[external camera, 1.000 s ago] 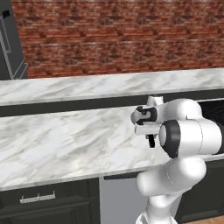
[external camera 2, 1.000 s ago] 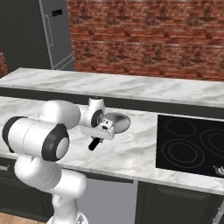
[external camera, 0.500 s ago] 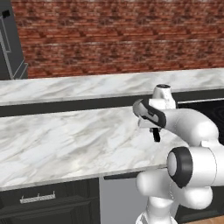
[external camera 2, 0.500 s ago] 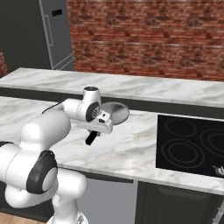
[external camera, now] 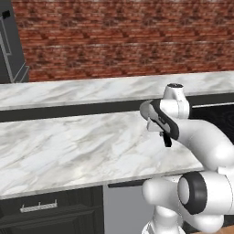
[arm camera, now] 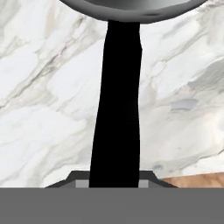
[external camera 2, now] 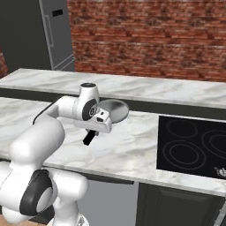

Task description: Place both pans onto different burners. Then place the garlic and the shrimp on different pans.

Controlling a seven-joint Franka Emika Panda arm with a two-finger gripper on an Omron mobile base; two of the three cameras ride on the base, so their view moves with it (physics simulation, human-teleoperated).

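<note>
Gripper (external camera 2: pixel 98 125) clamped on the black handle (arm camera: pixel 117 105) of the silver pan (external camera 2: pixel 112 109); in the hand view the handle runs straight up from between the finger tips to the pan's bowl at the top. Pan held above the marble counter (external camera 2: pixel 128 150), off to the left of the black cooktop (external camera 2: pixel 194 143), handle end hanging below the hand. Step in hand, by my reading: first pan in transit to a burner (external camera 2: pixel 182 152). Next move calls for carrying it sideways over the cooktop, centring the bowl on one ring, lowering level, then letting go. Garlic and shrimp not spotted.
</note>
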